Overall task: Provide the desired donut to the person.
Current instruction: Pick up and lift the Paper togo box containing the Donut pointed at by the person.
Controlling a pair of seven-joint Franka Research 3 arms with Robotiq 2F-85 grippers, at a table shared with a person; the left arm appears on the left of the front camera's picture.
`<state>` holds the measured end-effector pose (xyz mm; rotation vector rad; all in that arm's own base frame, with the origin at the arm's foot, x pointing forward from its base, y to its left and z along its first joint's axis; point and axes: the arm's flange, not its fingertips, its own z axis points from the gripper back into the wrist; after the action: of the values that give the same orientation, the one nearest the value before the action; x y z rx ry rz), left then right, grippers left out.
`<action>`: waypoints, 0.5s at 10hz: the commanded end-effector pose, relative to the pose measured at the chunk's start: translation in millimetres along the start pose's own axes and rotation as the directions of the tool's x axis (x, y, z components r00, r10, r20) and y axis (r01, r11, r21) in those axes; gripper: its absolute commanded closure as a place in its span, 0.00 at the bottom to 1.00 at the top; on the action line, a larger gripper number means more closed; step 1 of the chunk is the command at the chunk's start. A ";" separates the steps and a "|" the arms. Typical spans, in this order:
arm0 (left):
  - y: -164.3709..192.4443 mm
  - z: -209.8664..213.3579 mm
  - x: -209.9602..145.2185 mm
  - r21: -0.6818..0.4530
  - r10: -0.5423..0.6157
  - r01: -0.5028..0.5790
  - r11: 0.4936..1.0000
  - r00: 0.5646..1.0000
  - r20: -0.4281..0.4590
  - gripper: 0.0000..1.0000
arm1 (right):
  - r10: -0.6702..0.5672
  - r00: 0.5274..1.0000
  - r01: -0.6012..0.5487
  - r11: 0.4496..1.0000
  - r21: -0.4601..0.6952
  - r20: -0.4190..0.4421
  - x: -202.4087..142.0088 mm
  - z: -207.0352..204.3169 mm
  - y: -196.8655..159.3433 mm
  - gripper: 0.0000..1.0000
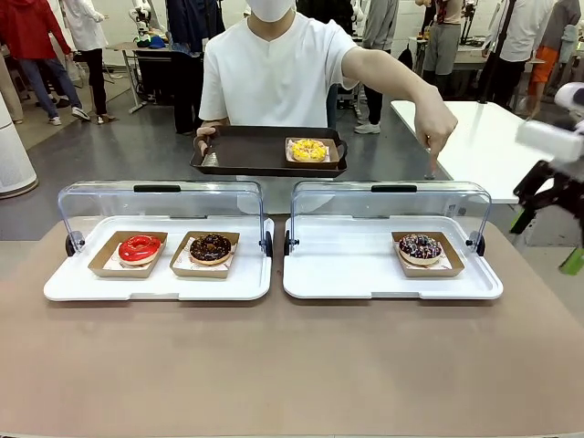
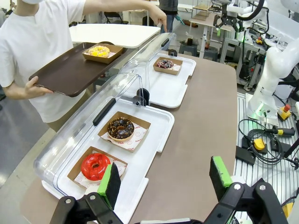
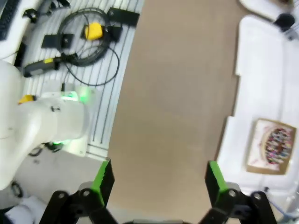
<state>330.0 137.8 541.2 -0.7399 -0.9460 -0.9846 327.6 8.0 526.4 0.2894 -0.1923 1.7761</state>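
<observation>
**A:** How are your left fingers (image 2: 110, 185) sitting?

**B:** They are standing wide apart and gripping nothing. They are hanging above the near left part of the counter (image 2: 196, 121), just beside the left white tray (image 2: 154, 140).

**A:** And your right fingers (image 3: 103, 180)?

**B:** Those are also spread wide and carrying nothing. They are hovering over bare counter near its right edge, and the right white tray (image 3: 261, 88) is lying off to one side of them.

**A:** What is sitting in the trays?

**B:** Both trays are lying side by side along the far edge, each with its clear lid (image 1: 161, 203) standing raised at the back. The left one is holding a red donut (image 1: 139, 247) and a chocolate donut (image 1: 211, 246), each in its own brown paper box. The right one is holding the sprinkled donut (image 1: 420, 246) in a box toward the far right corner.

**A:** Where is the person (image 1: 274, 73)?

**B:** Standing beyond the far edge, facing you. One hand (image 1: 205, 139) is holding a dark serving tray (image 1: 246, 151) with a yellow donut (image 1: 308, 150) on it. The pointing hand (image 1: 440, 128) is reaching out with a finger aimed downward. It is hanging above the raised lid of the right tray, on the side where the sprinkled donut is resting.
</observation>
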 end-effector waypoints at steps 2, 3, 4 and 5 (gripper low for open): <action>0.7 1.2 0.1 -0.003 -0.019 0.019 1.000 1.000 0.022 0.00 | -0.118 0.990 0.113 0.992 -0.063 -0.073 -3.3 -32.3 -21.3 0.00; 0.7 1.2 0.1 -0.003 -0.019 0.019 1.000 1.000 0.022 0.00 | -0.147 0.984 0.136 0.985 -0.109 -0.101 -4.7 -44.8 -28.4 0.00; 0.7 1.2 0.1 -0.003 -0.019 0.019 1.000 1.000 0.022 0.00 | -0.173 0.978 0.154 0.976 -0.153 -0.119 -7.3 -57.3 -37.7 0.00; 0.7 1.2 0.1 -0.003 -0.019 0.019 1.000 1.000 0.022 0.00 | -0.204 0.970 0.177 0.965 -0.192 -0.132 -11.9 -68.0 -48.7 0.00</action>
<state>329.9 137.8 541.2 -0.7403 -0.9460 -0.9845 363.9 21.8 475.0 0.1075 -0.2264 1.6163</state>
